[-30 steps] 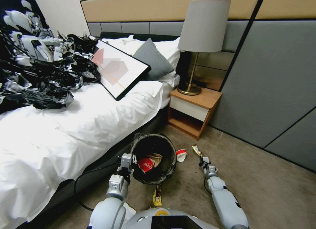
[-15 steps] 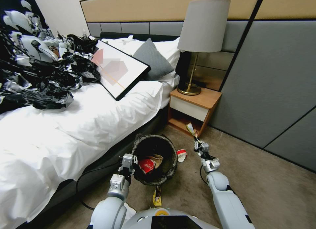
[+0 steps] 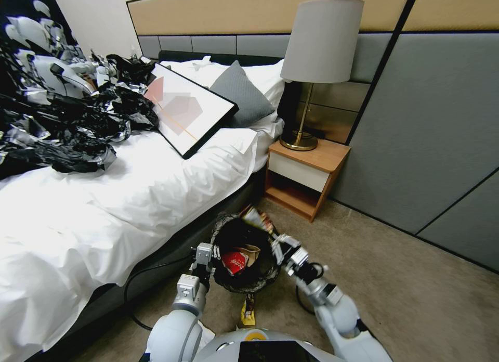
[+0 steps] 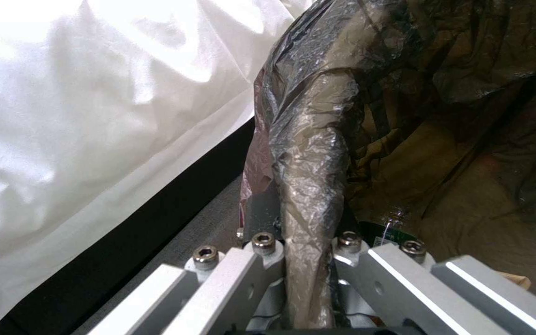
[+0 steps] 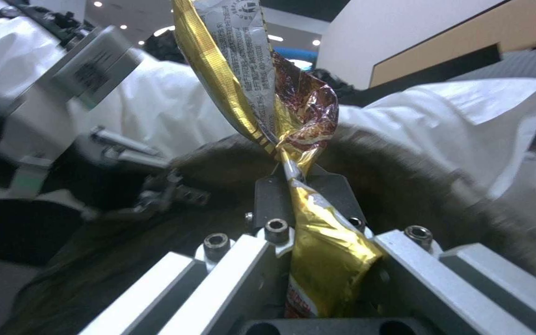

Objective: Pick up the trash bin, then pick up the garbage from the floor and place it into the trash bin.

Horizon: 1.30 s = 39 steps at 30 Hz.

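Observation:
The trash bin (image 3: 224, 279), lined with a crinkled dark bag, is held beside the bed. My left gripper (image 3: 206, 256) is shut on its near-left rim; in the left wrist view the bag-covered rim (image 4: 310, 153) runs between the closed fingers (image 4: 262, 253). My right gripper (image 3: 277, 242) is at the bin's right rim, shut on a gold foil wrapper (image 3: 258, 219) that sticks up over the opening. The right wrist view shows the wrapper (image 5: 262, 88) pinched in the gripper (image 5: 308, 218). A red wrapper (image 3: 234, 261) and a brown cardboard scrap (image 3: 252, 251) lie inside the bin. A yellow packet (image 3: 248, 310) lies on the carpet.
The white bed (image 3: 130, 195) runs along the left, with a heap of black bags (image 3: 62, 123) and a framed picture (image 3: 187, 110) on it. A black cable (image 3: 130, 299) loops from my left arm. A wooden nightstand (image 3: 304, 175) with a lamp (image 3: 319, 44) stands behind the bin. Bare carpet (image 3: 416, 299) lies to the right.
My right gripper lifted the gold wrapper off the carpet and swung it left to the bin's opening. The left gripper kept its hold on the rim.

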Tool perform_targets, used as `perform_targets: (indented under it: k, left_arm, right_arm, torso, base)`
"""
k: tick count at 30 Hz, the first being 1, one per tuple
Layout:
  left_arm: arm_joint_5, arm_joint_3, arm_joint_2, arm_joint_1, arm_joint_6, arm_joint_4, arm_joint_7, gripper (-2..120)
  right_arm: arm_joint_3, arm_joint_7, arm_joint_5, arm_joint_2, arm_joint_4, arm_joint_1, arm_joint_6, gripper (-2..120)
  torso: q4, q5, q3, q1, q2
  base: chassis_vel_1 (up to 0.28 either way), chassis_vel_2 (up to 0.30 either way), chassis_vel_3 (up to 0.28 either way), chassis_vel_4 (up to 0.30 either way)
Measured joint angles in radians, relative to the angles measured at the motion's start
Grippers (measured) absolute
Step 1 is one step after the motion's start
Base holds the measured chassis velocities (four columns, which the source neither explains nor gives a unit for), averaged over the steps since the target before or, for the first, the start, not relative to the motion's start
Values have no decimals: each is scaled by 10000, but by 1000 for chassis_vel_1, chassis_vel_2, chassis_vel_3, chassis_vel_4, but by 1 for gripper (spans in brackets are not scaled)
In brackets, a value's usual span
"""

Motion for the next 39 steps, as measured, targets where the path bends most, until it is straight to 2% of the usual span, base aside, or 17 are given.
perform_targets:
  k: [31,33,34,37,39]
  left_arm:
    - [23,36,-16,31,22,12,6,1]
    - [39,47,-16,31,21,12,5,1]
    - [39,47,-16,31,21,12,5,1]
    - [76,90,-19,63,18,12,9,1]
    - [81,90,-19,66,17,12,9,1]
  right_arm:
    - [-334,724,-246,54,-1372,1145,-347,0]
    - [-321,749,-252,60,-1376,1121,-354,9]
    - [-321,749,-252,60,-1376,1121,-354,9]
    - [-342,757,-295,110,-1408,1113,-343,24]
    - [-347,757,-300,113,-1408,1112,-342,27]
  torso:
    - [0,-1,1,1,0]
    - [-1,-1,1,0,0]
    - [-1,-1,1,0,0]
    - [-1,-1,1,0,0]
    - [-1,-1,1,1,0]
  base:
    - [0,0,0,0]
    - [0,0,0,0]
    - [0,0,0,0]
    - [0,0,0,0]
    - [0,0,0,0]
